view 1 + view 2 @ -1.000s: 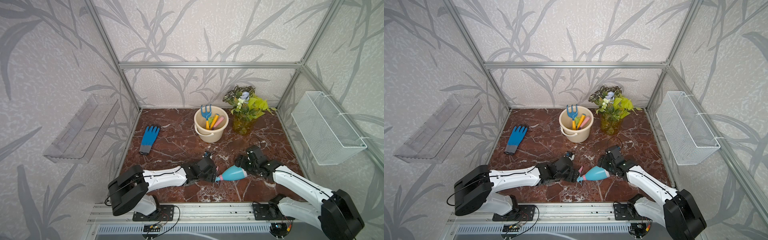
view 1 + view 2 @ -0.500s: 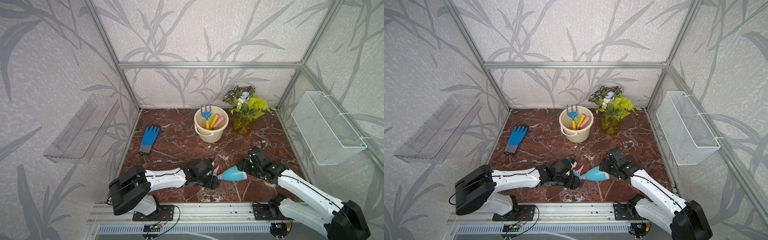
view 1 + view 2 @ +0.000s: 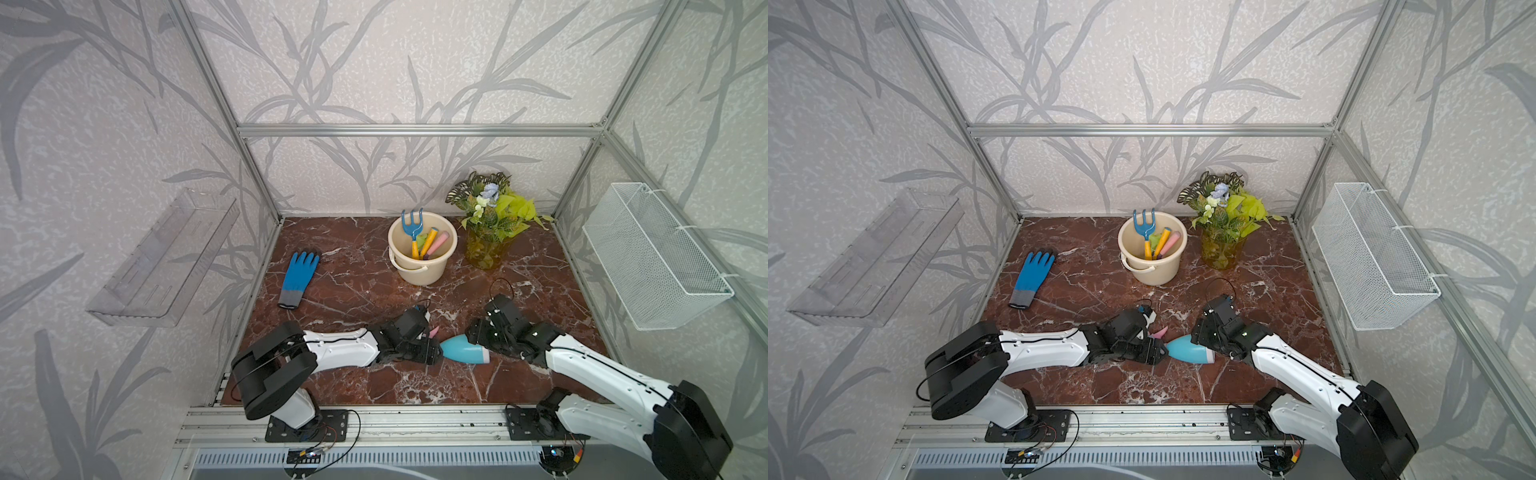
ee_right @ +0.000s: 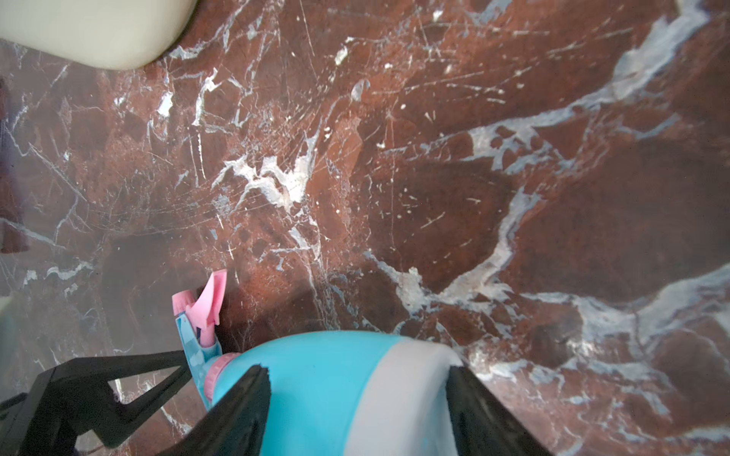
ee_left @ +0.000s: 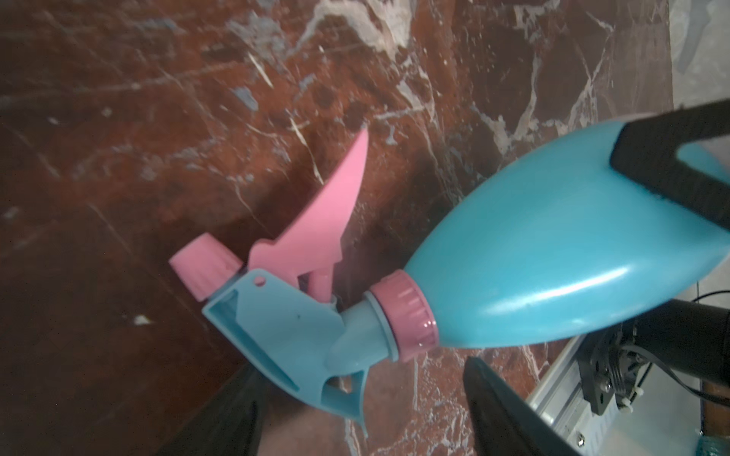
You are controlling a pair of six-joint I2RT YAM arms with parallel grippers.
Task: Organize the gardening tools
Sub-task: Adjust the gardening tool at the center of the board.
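Note:
The light-blue spray bottle (image 3: 463,349) (image 3: 1187,353) with a pink trigger (image 5: 320,209) lies on its side near the front of the marble floor. My right gripper (image 4: 355,379) (image 3: 478,336) has its fingers against the bottle's body and white base (image 4: 411,395). My left gripper (image 5: 363,414) (image 3: 428,353) is open, one finger on each side of the spray head and neck, not touching them. The blue yellow-handled fork (image 3: 411,222) stands in the cream bucket (image 3: 422,270) at the back, with a yellow handle (image 3: 430,241) and a pink handle (image 3: 439,243) beside it.
A blue glove with a grey cuff (image 3: 299,276) lies at the left of the floor. A potted plant (image 3: 494,220) stands right of the bucket. A white wire basket (image 3: 652,257) hangs on the right wall and a clear shelf (image 3: 166,253) on the left wall.
My left gripper has moved right, up to the spray head. The right gripper's jaws have narrowed onto the bottle's body. The bottle has turned a little.

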